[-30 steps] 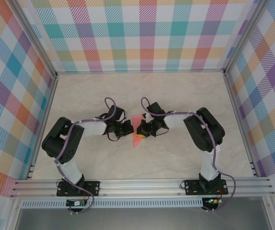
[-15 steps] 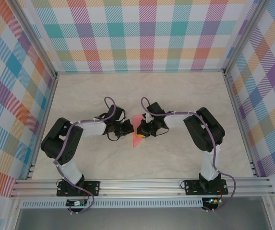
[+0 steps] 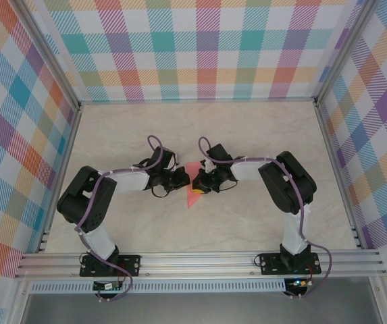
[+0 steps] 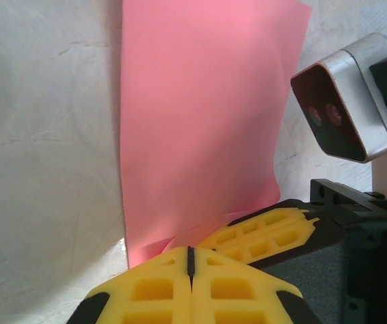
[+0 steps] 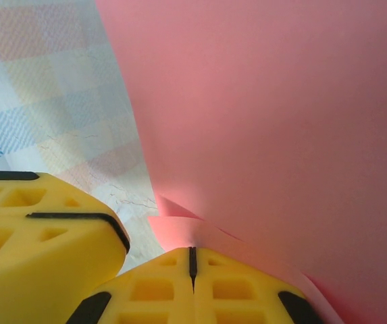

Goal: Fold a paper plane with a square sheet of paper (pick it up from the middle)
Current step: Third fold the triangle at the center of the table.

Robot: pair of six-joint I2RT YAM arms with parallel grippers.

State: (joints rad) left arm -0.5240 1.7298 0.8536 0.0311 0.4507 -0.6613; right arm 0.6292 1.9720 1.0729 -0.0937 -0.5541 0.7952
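Yellow moulded plastic: the left hand (image 4: 190,260) is clenched, jaws meeting on a thin black seam with no gap. Its tips sit at the near edge of the square sheet of paper (image 4: 200,121) and touch it. Whether a layer is nipped in the seam cannot be told. The right hand (image 5: 192,260) is clenched likewise, its tips against a small bunch of overlapping paper layers at the same end of the sheet. The two hands stand just beside each other, tip to tip, one on either side of that end.

Judgement: the closed tips serve as pressing tools here, pinning or creasing a fold rather than lifting. Working from opposite sides would keep the thin sheet from sliding.

Paper: salmon pink, lying between the hands at mid-surface. The top view shows it as a narrow wedge pointing toward the arm bases. The outline is not a plain square, so this looks like an early fold, not yet a dart.

Outward: pale marbled surface (image 4: 44,135); the right arm's silver-cased wrist camera (image 4: 342,101) with two dark lenses; plaid walls (image 3: 207,47).

Writing: none readable. The paper is unmarked, and no brand or label shows on the hands or the camera casing.
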